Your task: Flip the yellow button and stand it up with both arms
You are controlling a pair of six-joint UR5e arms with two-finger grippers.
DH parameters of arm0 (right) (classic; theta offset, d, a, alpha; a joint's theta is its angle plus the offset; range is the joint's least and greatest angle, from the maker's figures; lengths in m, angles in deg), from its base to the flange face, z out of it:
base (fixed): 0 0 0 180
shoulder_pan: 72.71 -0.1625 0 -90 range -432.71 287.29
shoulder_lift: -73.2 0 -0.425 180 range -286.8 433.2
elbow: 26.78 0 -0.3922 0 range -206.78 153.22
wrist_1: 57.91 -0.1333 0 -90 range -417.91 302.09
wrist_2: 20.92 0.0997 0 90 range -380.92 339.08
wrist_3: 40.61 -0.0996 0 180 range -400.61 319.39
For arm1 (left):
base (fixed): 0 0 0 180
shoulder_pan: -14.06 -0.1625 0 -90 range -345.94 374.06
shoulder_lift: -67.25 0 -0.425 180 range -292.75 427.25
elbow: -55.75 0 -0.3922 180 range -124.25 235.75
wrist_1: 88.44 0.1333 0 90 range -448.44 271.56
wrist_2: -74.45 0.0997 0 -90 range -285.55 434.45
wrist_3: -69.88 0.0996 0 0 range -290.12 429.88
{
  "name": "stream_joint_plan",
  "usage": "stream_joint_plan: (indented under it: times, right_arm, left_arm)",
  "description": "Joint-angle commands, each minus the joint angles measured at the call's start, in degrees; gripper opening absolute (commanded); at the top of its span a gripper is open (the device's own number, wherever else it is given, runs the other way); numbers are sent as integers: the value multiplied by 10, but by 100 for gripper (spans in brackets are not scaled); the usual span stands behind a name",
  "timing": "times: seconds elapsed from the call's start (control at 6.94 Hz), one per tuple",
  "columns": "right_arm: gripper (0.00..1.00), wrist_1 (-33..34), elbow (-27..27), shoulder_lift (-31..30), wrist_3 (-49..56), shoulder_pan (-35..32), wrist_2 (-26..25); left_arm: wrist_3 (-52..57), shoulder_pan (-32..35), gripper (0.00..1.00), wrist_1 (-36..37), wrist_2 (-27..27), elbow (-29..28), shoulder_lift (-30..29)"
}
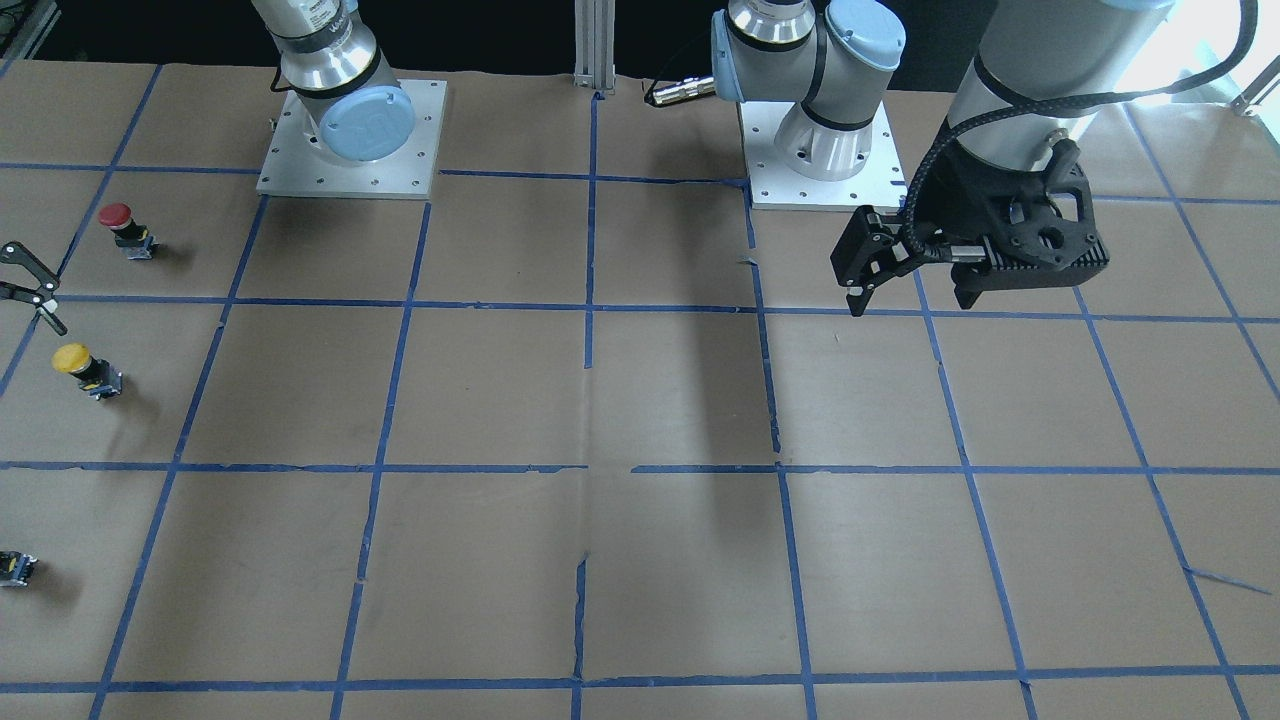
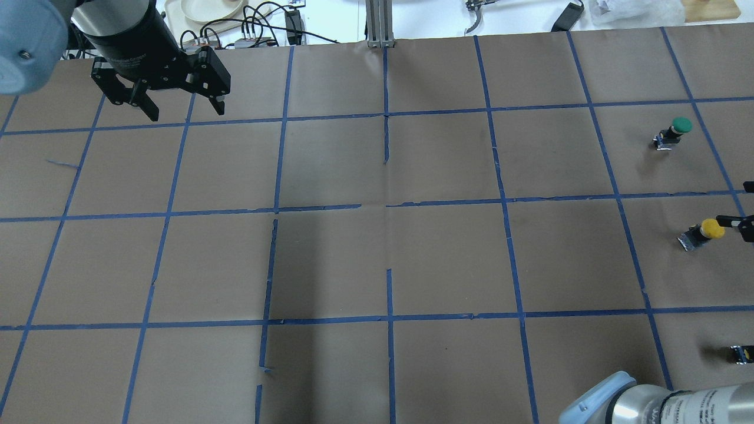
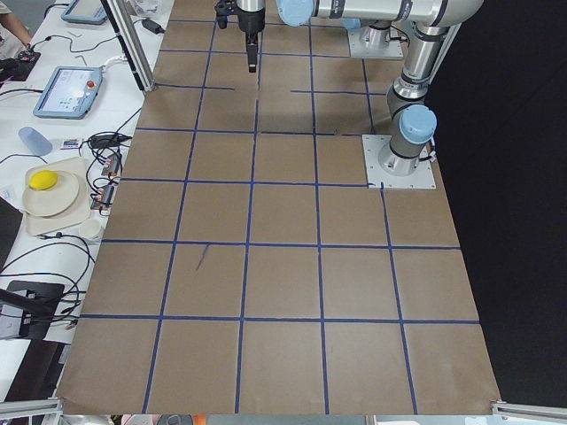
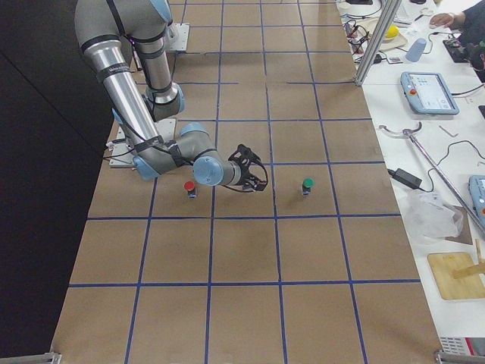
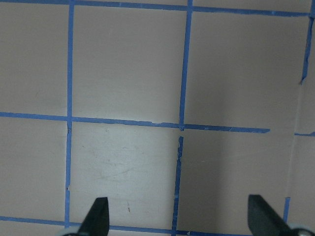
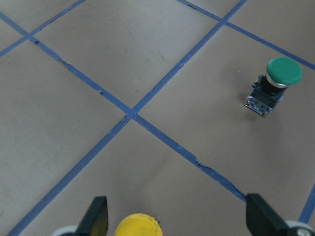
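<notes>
The yellow button [image 1: 85,368] sits on the brown paper near the table's right end, yellow cap up as far as I can tell; it also shows in the overhead view [image 2: 704,234]. My right gripper [image 6: 179,221] is open and low beside it. In the right wrist view the yellow cap [image 6: 138,225] lies between the fingers, close to the left one. The right gripper also shows at the edge of the front view [image 1: 40,300]. My left gripper [image 2: 185,111] is open and empty, high over the far left of the table, far from the button.
A green-capped button [image 2: 674,132] stands farther out and a red-capped button [image 1: 125,230] nearer the robot, either side of the yellow one. The red-capped button's dark base shows at the right edge of the overhead view. The arm base plates [image 1: 350,150] sit at the robot's side.
</notes>
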Motion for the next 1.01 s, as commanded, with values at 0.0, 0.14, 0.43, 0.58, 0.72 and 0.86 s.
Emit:
stream_joint_plan:
  times: [0.0, 0.14, 0.43, 0.58, 0.72, 0.86]
  right_arm:
    - [100, 0, 31, -60, -257, -59, -85]
    - [100, -1, 41, -87, -369, -112, -156]
    - [100, -62, 46, -148, -628, -242, -321]
    - [100, -129, 59, -183, -740, -282, -354]
    - [100, -224, 92, -215, -831, -310, -368]
    - [100, -313, 141, -222, -919, -344, -370]
  left_arm:
    - [0, -1, 99, 0, -1, -1, 0]
    - [0, -1, 99, 0, -1, -1, 0]
    - [0, -1, 99, 0, -1, -1, 2]
    - [0, -1, 99, 0, -1, -1, 2]
    - [0, -1, 99, 0, -1, -1, 2]
    - [0, -1, 99, 0, -1, -1, 3]
